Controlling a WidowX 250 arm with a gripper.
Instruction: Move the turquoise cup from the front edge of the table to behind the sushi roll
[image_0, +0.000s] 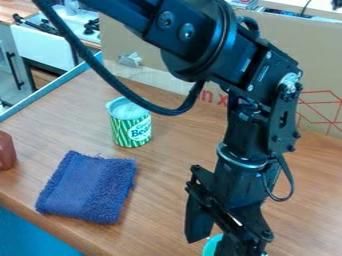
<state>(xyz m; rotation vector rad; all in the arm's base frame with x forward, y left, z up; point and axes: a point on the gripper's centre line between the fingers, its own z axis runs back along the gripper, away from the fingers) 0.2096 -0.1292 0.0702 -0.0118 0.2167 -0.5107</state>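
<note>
- The wooden counter (167, 185) carries everything loose; its near edge runs along the lower left, its left edge meets a blue strip, and cardboard (307, 65) stands along its far edge. A thing knocked over the near edge could drop.
- The black arm (200, 35) comes in from the top and hangs over the counter's right part. Its slack cable (123, 90) loops in front of the can in this view; a low sweep might catch something, though the clearance cannot be judged.
- The gripper (213, 241) points down with its fingers apart, a teal thing (211, 247) showing between them. Contact cannot be told; closing off-centre could tip or squeeze it sideways.
- The folded blue cloth (90, 187) lies beside the near edge. A dragging finger could snag its shaggy pile and pull it off.
- The green-striped can (131, 125) stands upright behind the cloth, toward the left edge; a side knock could roll it.
- The red-brown thing (6, 151) sits where the left and near edges converge, so a small push might send it over.
</note>
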